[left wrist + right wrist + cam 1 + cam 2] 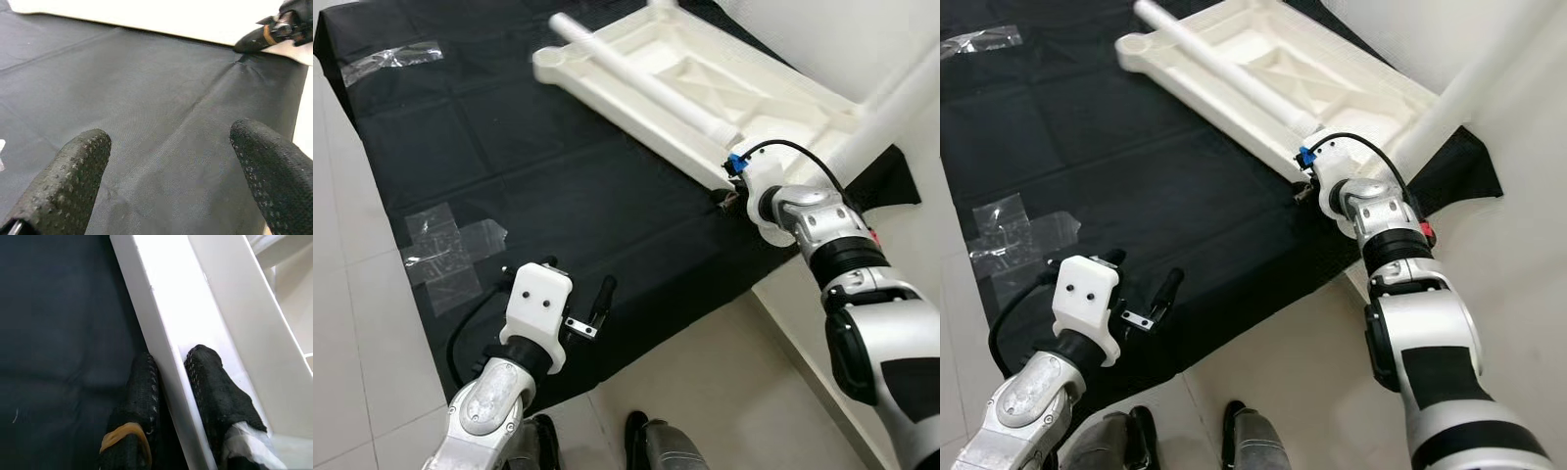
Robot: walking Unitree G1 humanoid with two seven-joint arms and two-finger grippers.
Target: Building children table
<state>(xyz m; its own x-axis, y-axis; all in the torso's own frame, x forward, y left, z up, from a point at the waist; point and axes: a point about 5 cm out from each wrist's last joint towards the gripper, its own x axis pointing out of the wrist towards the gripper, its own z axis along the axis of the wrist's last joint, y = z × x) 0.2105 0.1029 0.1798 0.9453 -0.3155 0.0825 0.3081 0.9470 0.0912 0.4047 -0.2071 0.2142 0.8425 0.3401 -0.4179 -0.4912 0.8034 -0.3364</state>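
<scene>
The white tabletop (705,88) is lying upside down on the black cloth (558,196). The right pincer (168,377) is clamping its rim, one finger either side. The left pincer (171,161) is hovering wide open, holding nothing.

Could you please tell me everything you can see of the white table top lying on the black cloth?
The table top is white, plastic-looking, and lies upside down on the black cloth, its ribbed underside facing up. A loose white leg lies along it, and another white leg stands up from its far right corner. The right hand straddles its near rim, one finger outside and the other inside. The left hand hovers open over the cloth, apart from it.
</scene>
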